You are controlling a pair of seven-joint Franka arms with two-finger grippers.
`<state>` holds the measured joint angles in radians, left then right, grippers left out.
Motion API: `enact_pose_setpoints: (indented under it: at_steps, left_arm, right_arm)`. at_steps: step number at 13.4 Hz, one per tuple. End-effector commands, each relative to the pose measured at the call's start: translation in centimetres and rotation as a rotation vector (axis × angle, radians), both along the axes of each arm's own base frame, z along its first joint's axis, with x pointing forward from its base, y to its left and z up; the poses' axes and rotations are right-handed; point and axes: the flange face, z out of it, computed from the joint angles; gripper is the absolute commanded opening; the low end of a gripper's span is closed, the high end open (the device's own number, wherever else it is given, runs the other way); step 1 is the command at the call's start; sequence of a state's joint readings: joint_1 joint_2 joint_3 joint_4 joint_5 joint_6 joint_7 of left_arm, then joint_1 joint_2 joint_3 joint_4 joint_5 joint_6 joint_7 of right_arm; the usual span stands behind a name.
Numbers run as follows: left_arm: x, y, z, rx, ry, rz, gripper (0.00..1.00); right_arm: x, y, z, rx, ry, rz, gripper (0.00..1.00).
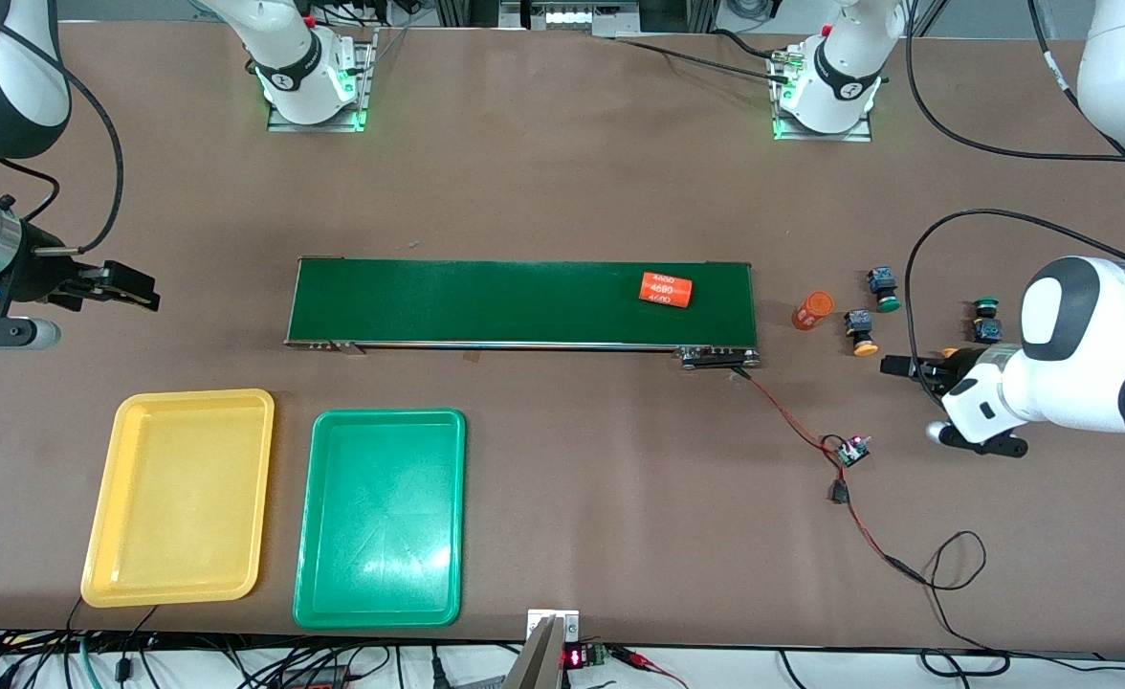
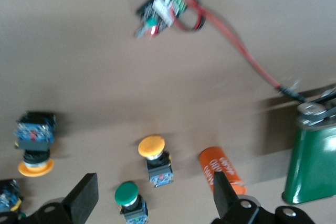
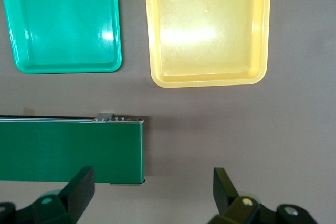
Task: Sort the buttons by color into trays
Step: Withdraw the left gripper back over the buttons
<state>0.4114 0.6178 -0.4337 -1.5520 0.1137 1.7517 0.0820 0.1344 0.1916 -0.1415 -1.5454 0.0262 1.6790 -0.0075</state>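
Nearest the front camera, the yellow tray (image 1: 178, 498) and the green tray (image 1: 380, 518) lie side by side on the desk (image 1: 562, 191) toward the right arm's end, both holding nothing yet. Farther from the camera runs the dark green conveyor belt (image 1: 486, 302), carrying one orange cylinder printed "4680" (image 1: 667, 289) near its end on the left arm's side; a second orange cylinder (image 1: 811, 311) lies on the desk just off that end. All four buttons sit at the left arm's end, well apart from the trays: an orange-capped button (image 1: 860, 332) beside the loose cylinder, a green-capped button (image 1: 883, 288) slightly farther from the camera, another green-capped button (image 1: 985, 319) nearer the left arm, and a second orange-capped one (image 2: 34, 142) that shows clearly only in the left wrist view. The left gripper (image 1: 897, 365) hovers low beside this cluster, fingers (image 2: 84, 196) spread wide and holding nothing; in its wrist view an orange cap and a green cap lie between and just ahead of the fingertips, their bodies toppled on their sides. The left arm is plainly the nearer one for any pick. The right gripper (image 1: 132, 287) waits over bare desk past the belt's other end, fingers (image 3: 79, 188) apart and empty.
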Motion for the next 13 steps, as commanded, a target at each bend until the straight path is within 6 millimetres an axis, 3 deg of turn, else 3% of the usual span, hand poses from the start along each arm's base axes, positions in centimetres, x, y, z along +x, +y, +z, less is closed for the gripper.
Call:
enact_pose_setpoints:
  at_steps: [1,5,10,13]
  left_arm:
    - [-5.4,-2.2,-0.9,0.068,-0.019,0.023,1.00]
    - [-8.8,-1.2,-6.4,0.059,-0.099,0.052,1.00]
    - [-11.3,-0.8,-9.9,0.068,-0.080,0.031,0.99]
    - [-11.9,-1.1,-11.6,0.054,-0.051,0.030,0.68]
  right_arm:
    - [0.0,0.3,-0.1,-0.005,-0.007,-0.011,1.00]
    - [0.2,-0.3,0.3,-0.012,-0.029,-0.014,1.00]
    - [-0.6,-1.3,1.9,-0.026,-0.039,-0.027,1.00]
    - [-1.4,-1.2,3.0,-0.022,-0.048,-0.024,1.00]
